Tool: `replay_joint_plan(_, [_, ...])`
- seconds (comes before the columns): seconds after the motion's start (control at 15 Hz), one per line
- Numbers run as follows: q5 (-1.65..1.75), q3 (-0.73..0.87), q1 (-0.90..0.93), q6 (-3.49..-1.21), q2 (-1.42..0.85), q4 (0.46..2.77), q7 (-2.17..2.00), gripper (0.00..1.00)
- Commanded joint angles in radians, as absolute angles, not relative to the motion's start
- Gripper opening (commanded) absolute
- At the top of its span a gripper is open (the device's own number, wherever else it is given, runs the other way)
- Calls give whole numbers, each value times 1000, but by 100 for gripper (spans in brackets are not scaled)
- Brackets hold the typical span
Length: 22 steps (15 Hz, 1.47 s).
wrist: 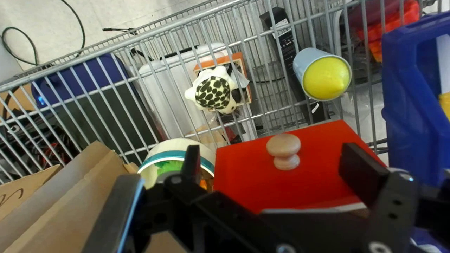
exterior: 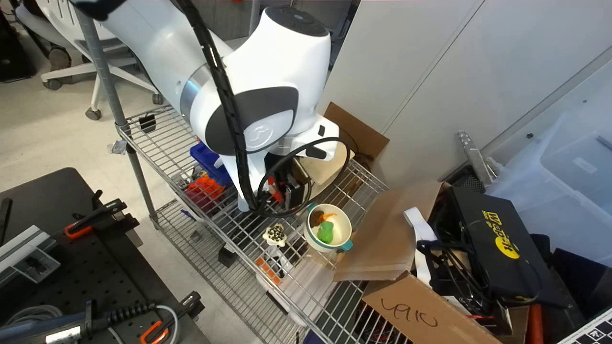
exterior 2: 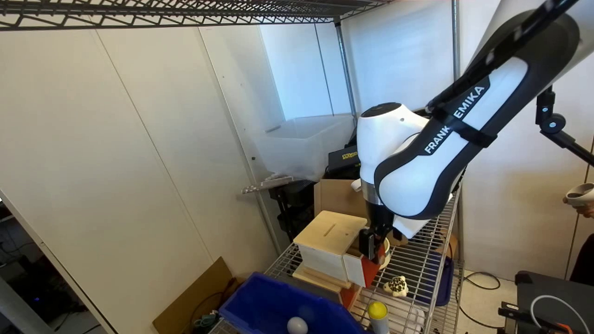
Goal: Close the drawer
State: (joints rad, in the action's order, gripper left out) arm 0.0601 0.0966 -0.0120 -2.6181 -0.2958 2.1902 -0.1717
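Note:
The drawer [exterior 2: 370, 270] has a red front and sticks out from the upper part of a light-wood box cabinet [exterior 2: 325, 234]. In the wrist view its red front [wrist: 316, 151] fills the lower middle, with a round wooden knob [wrist: 283, 150] on it. In an exterior view only a sliver of the red [exterior: 274, 188] shows behind the arm and its cable. My gripper [exterior 2: 371, 248] is at the drawer's open top, over its front end. In the wrist view my gripper [wrist: 272, 158] is open, its two fingers wide apart with nothing between them. Whether a finger touches the drawer is hidden.
A green-and-white bowl [exterior: 329, 227] with toys stands close beside the drawer. A spotted turtle toy [wrist: 212, 92] and a yellow-topped cylinder [wrist: 323, 75] are on the wire shelf in front. A blue bin [exterior 2: 292, 306] and a cardboard box [exterior: 420, 310] flank the cabinet.

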Motion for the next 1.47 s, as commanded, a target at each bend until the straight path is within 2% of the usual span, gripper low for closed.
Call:
replay_joint_plan(0.0, [84,105,4,-2594,-310,2159,-202,100])
replay_joint_plan(1.4, [-11,69,-25,-2603,-379,2116,-133,100])
